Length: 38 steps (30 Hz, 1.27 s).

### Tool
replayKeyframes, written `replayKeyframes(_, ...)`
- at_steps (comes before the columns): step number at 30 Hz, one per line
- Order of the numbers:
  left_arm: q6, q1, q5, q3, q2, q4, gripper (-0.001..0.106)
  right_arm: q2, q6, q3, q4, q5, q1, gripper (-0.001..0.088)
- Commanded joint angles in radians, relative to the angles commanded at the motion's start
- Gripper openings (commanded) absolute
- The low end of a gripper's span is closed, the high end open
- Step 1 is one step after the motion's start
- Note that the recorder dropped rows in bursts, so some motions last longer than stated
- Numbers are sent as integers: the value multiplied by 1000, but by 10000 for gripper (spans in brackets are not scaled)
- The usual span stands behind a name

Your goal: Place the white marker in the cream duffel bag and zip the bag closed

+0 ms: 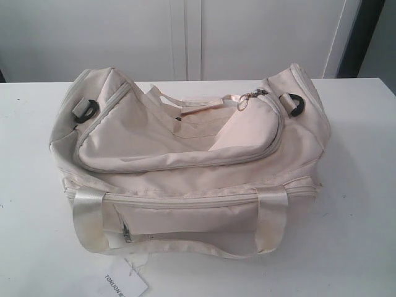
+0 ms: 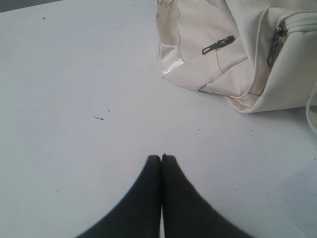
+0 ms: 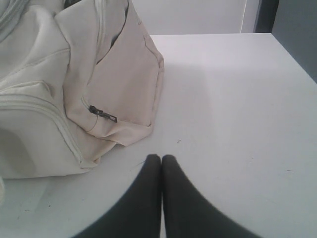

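**Q:** Where does the bag sit, and how much open surface surrounds it?

**A:** The cream duffel bag (image 1: 185, 179) lies in the middle of a white table (image 1: 359, 204), its long side facing the exterior camera. Bare tabletop stretches out at both of its ends. Nearer the camera only a narrow strip stays free, and a paper tag (image 1: 127, 283) lies there, cut off by the lower border of the view. The table's far edge runs just behind the bag, in front of pale cabinet doors.

**Q:** What shows on the bag itself?

**A:** A curved flap (image 1: 161, 142) sags across the top. The zip along its near edge looks joined, and a zip pull (image 1: 247, 100) with a small ring rests at the right end. The far edge of the flap cannot be judged. Black rings (image 1: 88, 110) sit at each end, and shiny strap handles (image 1: 88, 213) drape down the front.

**Q:** And the white marker?

**A:** It appears in no view — whether it is inside the bag cannot be told.

**Q:** How do the pincers stand?

**A:** The left gripper (image 2: 161, 157) is over bare table, apart from one end of the bag, its dark fingers (image 2: 143, 198) pressed together with nothing between them. The right gripper (image 3: 161, 157) is the same near the other end — tips touching, empty, with clear table running from it to the far and side edges.
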Motion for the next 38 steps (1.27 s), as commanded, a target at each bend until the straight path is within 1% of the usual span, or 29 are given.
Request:
replayKeyframes(3,0,0,0,0,0,0,0,0,-8,0,0,0,2,0)
replayKeyframes(5,0,0,0,0,0,0,0,0,-8,0,0,0,19,0)
replayKeyframes(38,0,0,0,0,0,0,0,0,-8,0,0,0,19,0)
